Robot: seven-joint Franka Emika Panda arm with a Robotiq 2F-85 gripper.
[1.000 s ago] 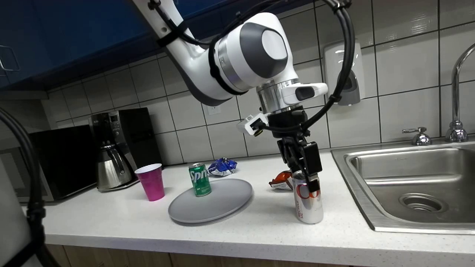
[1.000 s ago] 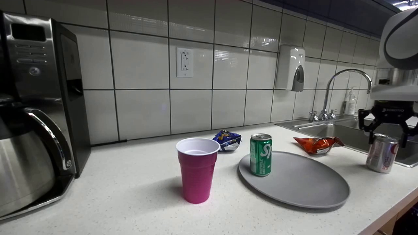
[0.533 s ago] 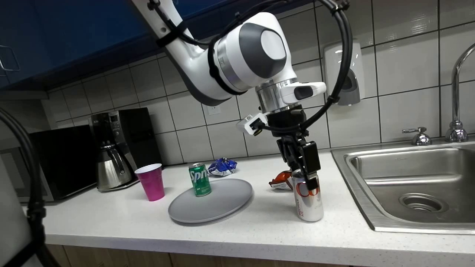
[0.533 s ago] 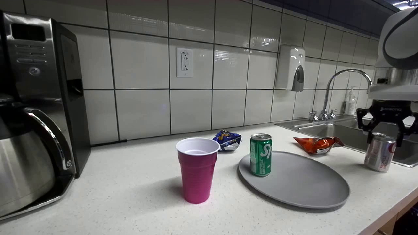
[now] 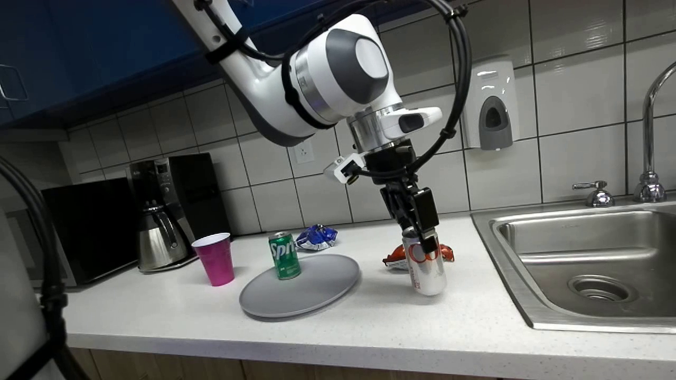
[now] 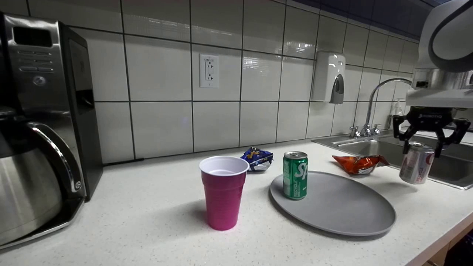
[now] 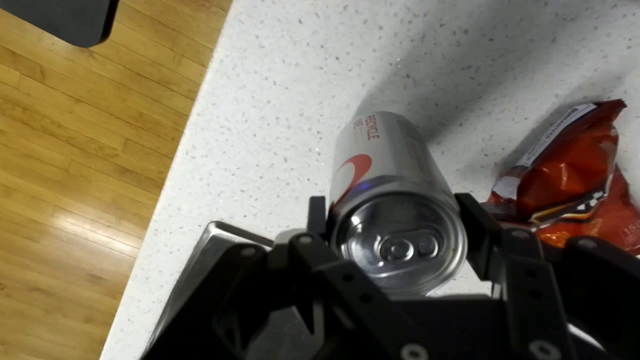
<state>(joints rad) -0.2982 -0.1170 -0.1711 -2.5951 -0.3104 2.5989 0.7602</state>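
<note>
Wrist view: partly spread hand [image 7: 391, 216] grips 1 silver can [image 7: 397, 195] marked "RECYCLE ME" in red.

My arm [image 5: 266, 89] is glossy white, round-jointed; dark grey panel [image 5: 340, 58] framing a white disc [image 5: 371, 59]. Silver collar [image 5: 367, 131], small white box [image 5: 343, 167] near it. White side lug [image 5: 426, 115], dark oval inset [image 5: 411, 123]. Thick black cable [image 5: 465, 68] looping outside, cinched by black straps [image 5: 228, 48]. My gripper [image 6: 422, 149]: all black, angular fingers [image 6: 438, 147], white ROBOTIQ lettering [image 6: 430, 116]. Wrist view gives me round silvery screw heads [image 7: 414, 351] and small dark holes [image 7: 366, 298] along its links [image 7: 357, 287].
</note>
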